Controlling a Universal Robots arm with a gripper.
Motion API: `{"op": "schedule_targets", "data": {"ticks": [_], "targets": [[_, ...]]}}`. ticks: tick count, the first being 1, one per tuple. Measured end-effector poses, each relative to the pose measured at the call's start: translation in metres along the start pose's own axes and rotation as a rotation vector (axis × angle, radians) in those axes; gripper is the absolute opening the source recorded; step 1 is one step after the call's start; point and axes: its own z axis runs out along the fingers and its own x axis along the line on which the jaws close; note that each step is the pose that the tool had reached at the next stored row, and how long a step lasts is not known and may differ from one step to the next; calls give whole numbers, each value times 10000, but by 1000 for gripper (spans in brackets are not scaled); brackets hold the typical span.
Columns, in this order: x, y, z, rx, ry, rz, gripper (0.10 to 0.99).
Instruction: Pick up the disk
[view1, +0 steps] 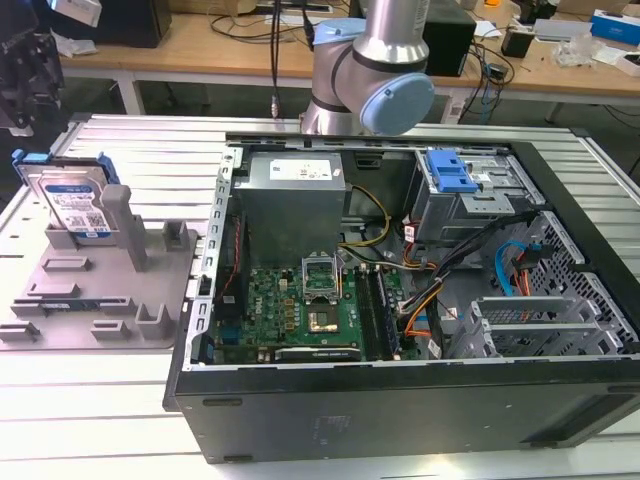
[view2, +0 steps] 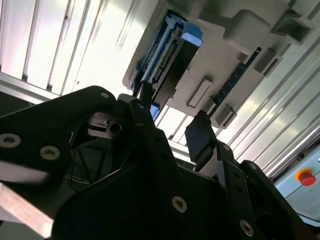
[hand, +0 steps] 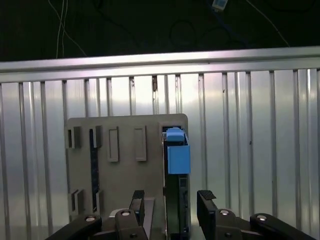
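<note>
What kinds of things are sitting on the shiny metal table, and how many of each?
disk: 1
grey holder: 1
black computer case: 1
Total: 3

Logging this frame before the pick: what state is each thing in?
disk: standing on edge in the grey holder, ungripped.
grey holder: lying flat, holding the disk.
gripper: open, empty.
computer case: lying on its side, open, insides exposed.
</note>
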Motion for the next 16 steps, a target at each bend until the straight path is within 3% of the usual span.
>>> {"op": "schedule_targets", "data": {"ticks": [2, 6, 8, 11, 16], "targets": [[2, 29, 0, 103, -92, -5, 541], [3, 29, 0, 105, -66, -47, 541], [2, 29, 2, 103, -91, -84, 541], [3, 37, 8, 53, -243, -151, 541], [6, 113, 17, -4, -278, -171, 541]]}}
